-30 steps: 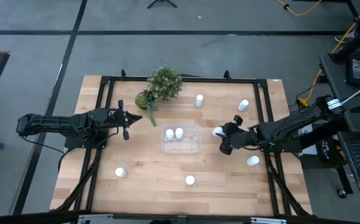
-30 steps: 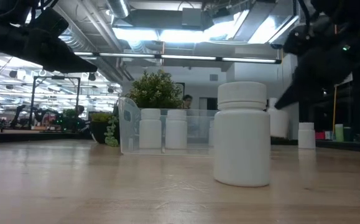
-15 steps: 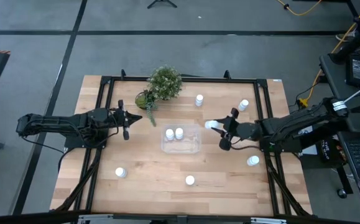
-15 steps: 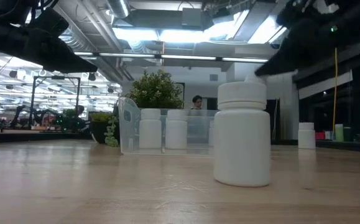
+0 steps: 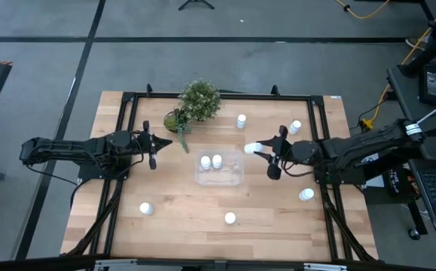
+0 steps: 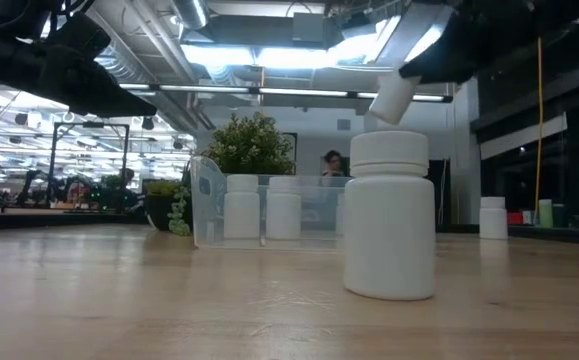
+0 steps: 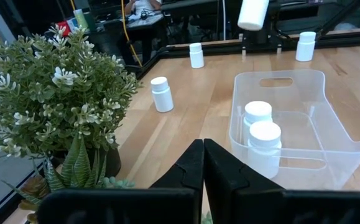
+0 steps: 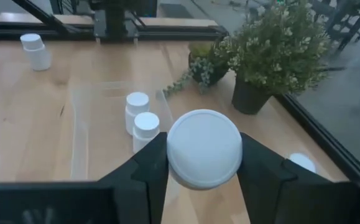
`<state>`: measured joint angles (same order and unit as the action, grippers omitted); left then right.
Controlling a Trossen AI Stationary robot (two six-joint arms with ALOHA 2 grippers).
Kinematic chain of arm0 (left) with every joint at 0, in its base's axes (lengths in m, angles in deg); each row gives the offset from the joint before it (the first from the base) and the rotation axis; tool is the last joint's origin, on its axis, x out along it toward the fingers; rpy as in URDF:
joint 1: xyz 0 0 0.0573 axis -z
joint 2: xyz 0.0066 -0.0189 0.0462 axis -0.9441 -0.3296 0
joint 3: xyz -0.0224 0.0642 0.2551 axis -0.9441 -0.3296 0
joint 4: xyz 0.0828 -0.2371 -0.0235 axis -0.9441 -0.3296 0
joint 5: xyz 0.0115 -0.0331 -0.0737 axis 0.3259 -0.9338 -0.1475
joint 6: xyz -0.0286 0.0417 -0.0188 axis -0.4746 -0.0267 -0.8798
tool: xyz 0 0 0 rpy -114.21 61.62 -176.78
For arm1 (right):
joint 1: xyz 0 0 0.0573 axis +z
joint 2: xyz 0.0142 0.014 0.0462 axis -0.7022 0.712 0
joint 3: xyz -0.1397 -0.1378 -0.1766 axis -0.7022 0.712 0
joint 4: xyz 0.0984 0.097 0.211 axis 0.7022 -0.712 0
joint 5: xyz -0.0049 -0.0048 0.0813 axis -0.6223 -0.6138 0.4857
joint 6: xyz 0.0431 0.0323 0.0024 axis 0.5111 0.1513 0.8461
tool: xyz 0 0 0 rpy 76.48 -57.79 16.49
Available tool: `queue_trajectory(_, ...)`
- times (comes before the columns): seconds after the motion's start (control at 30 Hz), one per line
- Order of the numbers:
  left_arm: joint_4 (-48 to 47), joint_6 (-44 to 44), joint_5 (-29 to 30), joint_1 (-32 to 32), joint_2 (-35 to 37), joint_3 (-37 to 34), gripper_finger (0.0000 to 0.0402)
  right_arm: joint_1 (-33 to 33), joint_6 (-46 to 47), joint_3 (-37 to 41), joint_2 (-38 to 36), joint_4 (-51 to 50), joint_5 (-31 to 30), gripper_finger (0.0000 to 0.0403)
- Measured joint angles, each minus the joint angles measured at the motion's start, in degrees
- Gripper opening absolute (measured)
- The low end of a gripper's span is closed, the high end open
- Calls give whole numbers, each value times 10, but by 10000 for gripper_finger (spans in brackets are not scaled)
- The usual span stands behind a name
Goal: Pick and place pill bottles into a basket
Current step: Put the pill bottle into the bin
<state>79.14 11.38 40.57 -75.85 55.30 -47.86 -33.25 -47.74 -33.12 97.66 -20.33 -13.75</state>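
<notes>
The clear basket (image 5: 231, 178) lies mid-table with two pill bottles (image 5: 211, 161) standing in it. Just right of it my right gripper (image 5: 265, 153) hovers above the table, shut on another white pill bottle (image 5: 251, 149), which the low view shows tilted high up (image 6: 393, 98). Several more pill bottles stand loose on the wood, among them one at the far side (image 5: 241, 120) and one at the near side (image 5: 230, 218). My left gripper (image 5: 152, 147) waits shut at the table's left, beside the potted plant (image 5: 196, 102). My right gripper pinches the bottle's round side (image 8: 175, 163) between its two fingers, one on each opposite side. The fingers come nearly level from the table's right, and the bottle lies along them. It hangs clear of the table, tilted, one round end (image 8: 204, 146) facing the wrist camera.
A loose bottle (image 6: 389, 215) stands close to the low camera. Others stand at the far right (image 5: 295, 127), near right (image 5: 306, 195) and near left (image 5: 146, 208). Black frame rails (image 5: 317, 120) run along the table's sides. Bare wood lies between basket and near edge.
My right gripper has risen and gone toward the table's left and far edge, closer to the basket. It has tipped from pointing slantwise down to nearly level. The bottle went with it, lifted higher above the table and turned from upright to tilted.
</notes>
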Motion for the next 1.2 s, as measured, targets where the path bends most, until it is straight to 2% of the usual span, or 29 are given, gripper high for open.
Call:
queue_trajectory(0.13,0,0,0,0,0,0,3,-2,12,-59,21,-79,17,149)
queue_trajectory(0.43,0,0,0,0,0,0,6,-47,-46,-148,86,-128,152,149)
queue_trajectory(0.73,0,0,5,0,0,0,8,-85,-55,-215,148,-176,234,149)
queue_trajectory(0.87,0,0,23,0,0,0,8,-96,-60,-239,164,-203,240,149)
queue_trajectory(1.2,0,0,25,0,0,0,8,-101,-66,-237,209,-186,241,149)
